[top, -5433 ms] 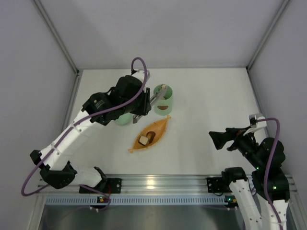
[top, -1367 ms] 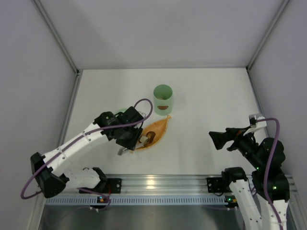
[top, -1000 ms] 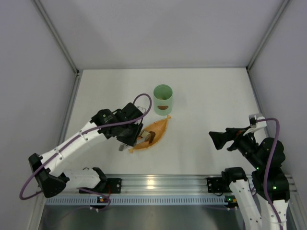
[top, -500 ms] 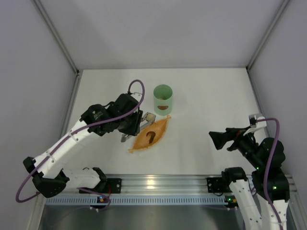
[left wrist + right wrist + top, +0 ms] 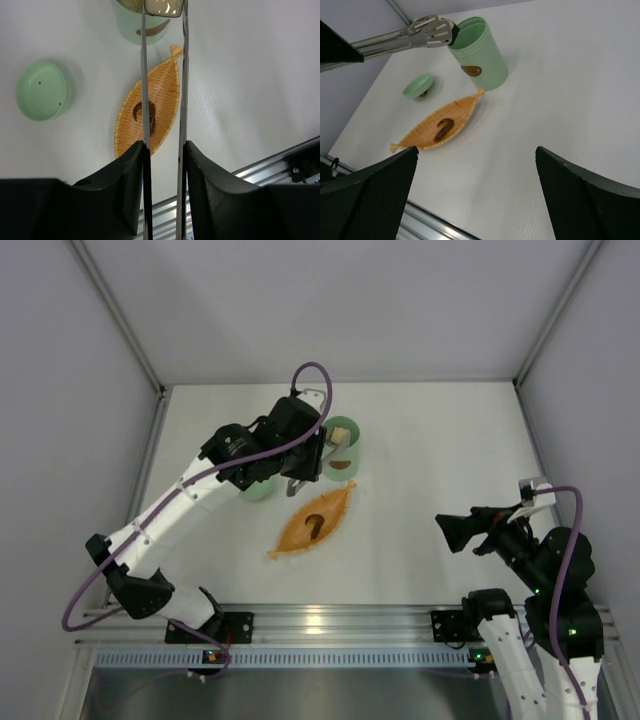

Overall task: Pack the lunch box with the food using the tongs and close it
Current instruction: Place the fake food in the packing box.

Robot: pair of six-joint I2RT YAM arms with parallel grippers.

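My left gripper (image 5: 308, 455) (image 5: 164, 150) is shut on the tongs (image 5: 143, 75), both fingers pressing the two thin metal arms. The tong tips pinch a pale beige piece of food (image 5: 162, 7) (image 5: 341, 431) right over the open mouth of the mint-green lunch box (image 5: 341, 458) (image 5: 482, 57). One dark brown curled piece (image 5: 314, 524) (image 5: 441, 129) lies in the orange leaf-shaped tray (image 5: 330, 503) (image 5: 162, 92). The round green lid (image 5: 41, 90) (image 5: 417, 86) rests on the table left of the box. At the right, my right gripper (image 5: 452, 530) (image 5: 476, 155) stands open with nothing between its fingers.
The tray (image 5: 427, 137) sits just in front of the lunch box (image 5: 131, 27), its tail nearly touching it. My left arm (image 5: 185, 502) hides part of the lid in the top view. White walls close the table on three sides; a metal rail (image 5: 330, 620) runs along the near edge.
My left arm has lifted from the tray and swung back and right, carrying the pale piece in the tongs to above the lunch box. The right arm has not moved.
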